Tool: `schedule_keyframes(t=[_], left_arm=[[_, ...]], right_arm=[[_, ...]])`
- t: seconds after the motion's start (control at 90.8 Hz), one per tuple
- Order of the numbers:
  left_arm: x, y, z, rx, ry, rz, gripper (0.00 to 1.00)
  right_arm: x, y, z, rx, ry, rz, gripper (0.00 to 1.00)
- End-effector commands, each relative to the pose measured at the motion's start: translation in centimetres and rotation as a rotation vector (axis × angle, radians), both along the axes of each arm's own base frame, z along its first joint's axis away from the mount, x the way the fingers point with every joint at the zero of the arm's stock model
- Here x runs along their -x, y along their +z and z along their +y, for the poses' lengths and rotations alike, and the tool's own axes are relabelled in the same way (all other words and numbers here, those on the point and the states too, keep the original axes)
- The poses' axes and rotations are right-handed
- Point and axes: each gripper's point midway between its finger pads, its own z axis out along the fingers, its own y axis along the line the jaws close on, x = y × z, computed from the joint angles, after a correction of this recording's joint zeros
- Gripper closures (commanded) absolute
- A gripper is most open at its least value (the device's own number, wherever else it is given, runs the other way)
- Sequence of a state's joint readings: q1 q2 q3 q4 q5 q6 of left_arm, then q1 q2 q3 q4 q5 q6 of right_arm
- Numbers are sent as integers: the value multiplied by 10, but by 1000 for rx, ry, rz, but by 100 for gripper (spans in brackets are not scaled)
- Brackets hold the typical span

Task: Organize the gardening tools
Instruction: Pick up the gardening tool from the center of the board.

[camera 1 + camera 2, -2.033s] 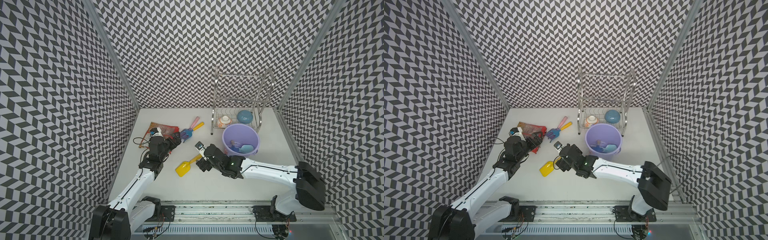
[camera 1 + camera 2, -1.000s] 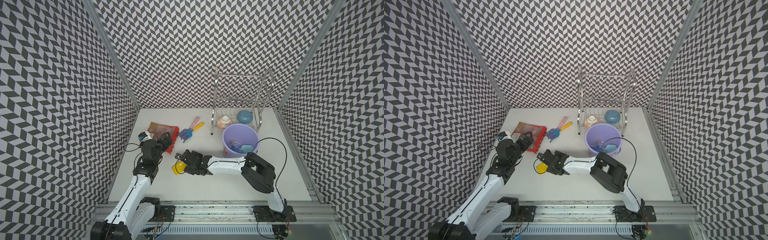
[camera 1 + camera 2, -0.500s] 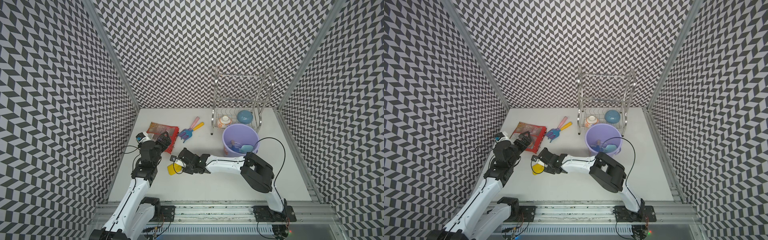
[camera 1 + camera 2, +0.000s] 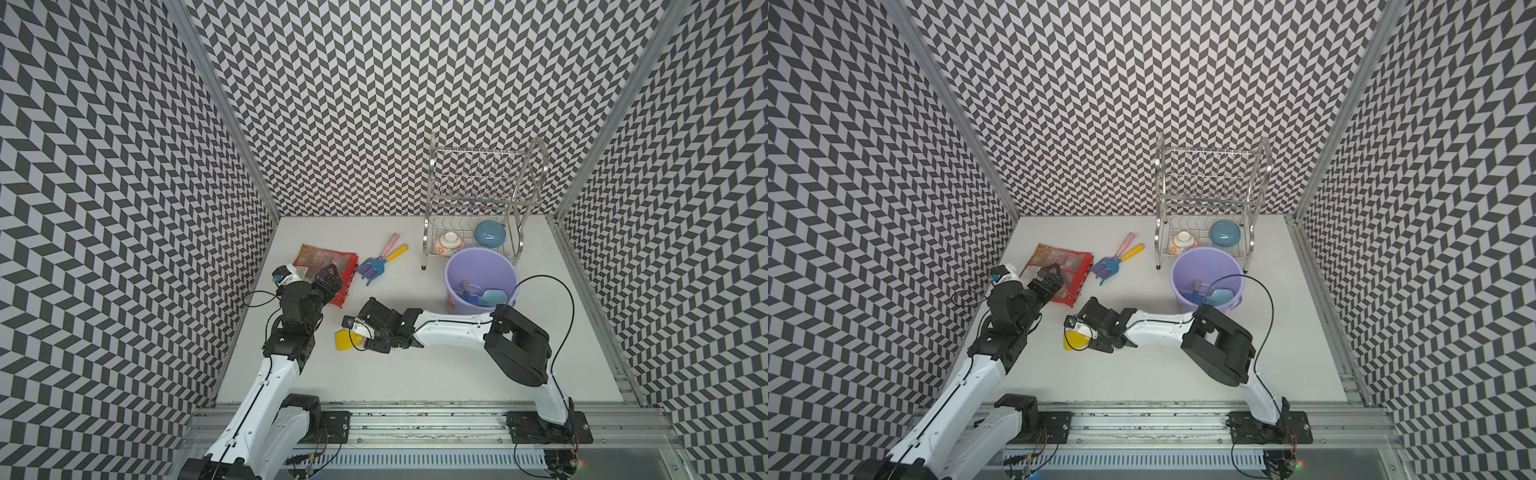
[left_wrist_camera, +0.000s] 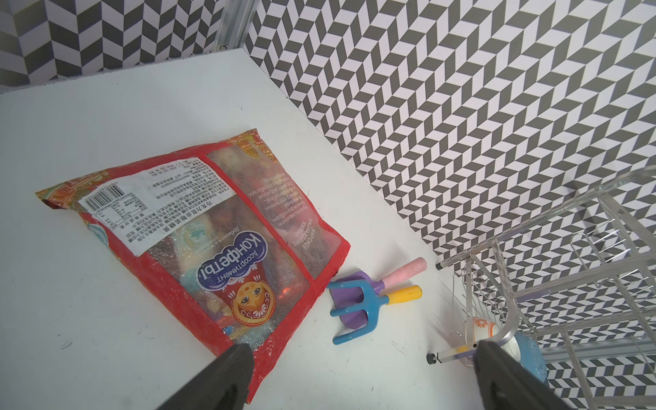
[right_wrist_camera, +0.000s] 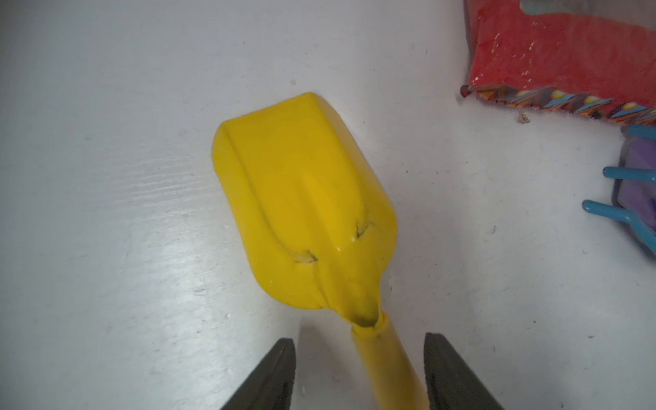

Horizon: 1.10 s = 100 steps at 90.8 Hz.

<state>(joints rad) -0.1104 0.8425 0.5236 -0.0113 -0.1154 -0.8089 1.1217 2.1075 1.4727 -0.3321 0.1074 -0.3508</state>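
— Two words readable on red packet [image 5: 198, 227]: "Конфеты" and "Ассортимент", above a painted doll face. White barcode sticker too, print too fine to read.
— And yellow spade [image 6: 301, 198]?
— Flat on counter [image 4: 415, 374], left of centre, near side of packet. Glossy, two small creases by the neck. Handle straddled by right tool [image 6: 358, 342], spread, gap on both sides.
— Left tool [image 5: 365, 349]?
— Spread wide, empty, above packet's near edge.
— Others?
— Blue yellow-handled rake [image 5: 369, 305] across purple pink-handled trowel [image 5: 401, 273], just right of packet. Pale blue shovel [image 4: 492, 296] and dark blue trowel [image 4: 467, 293] inside lavender bucket [image 4: 457, 266], near side of wire rack [image 4: 482, 195].
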Motion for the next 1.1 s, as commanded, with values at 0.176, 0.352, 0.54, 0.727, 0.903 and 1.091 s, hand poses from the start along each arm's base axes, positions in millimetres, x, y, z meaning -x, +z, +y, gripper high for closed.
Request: schedule_keyframes(t=[0.176,0.352,0.54,0.727,0.903,1.091], left_arm=[[-1,-1,0,-7,-9,6,0],[0,-3,1,-11,-5,11,0],[-1,-4,1,-13,-5,14,0],[-1,-5,2,-17,-2,17,0],[-1,-4,1,-17,-6,20,0],[-6,5,-4,-11,-35,5,0]], right_arm=[[-23,4,10,-19,6,-3,31],[-17,-12,14,9,42,51,35],[1,-23,14,30,91,141,40],[12,-26,7,24,92,189,61],[16,-8,0,-22,63,174,84],[4,38,-11,-131,-40,81,100]])
